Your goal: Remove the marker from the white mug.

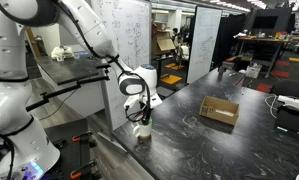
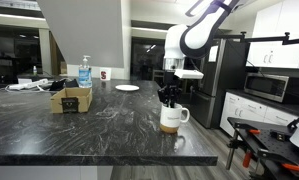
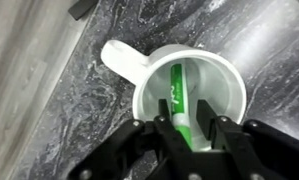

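Hand (image 3: 189, 128) astride marker (image 3: 177, 90), near-upright in white mug (image 3: 227, 88)

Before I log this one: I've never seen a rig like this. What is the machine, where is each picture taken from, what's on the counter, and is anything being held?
The white jointed machine is a robot arm that ends in a two-jawed gripper. Two pictures come from cameras placed away from the robot, looking across the counter. The third comes from a camera on the arm's wrist, looking down past the gripper.

On the dark stone counter stands a white mug with a green marker leaning inside it. Farther off are a cardboard box, a pump bottle and a plate.

The jaws stand on either side of the marker's upper end. I cannot tell whether they actually pinch it.
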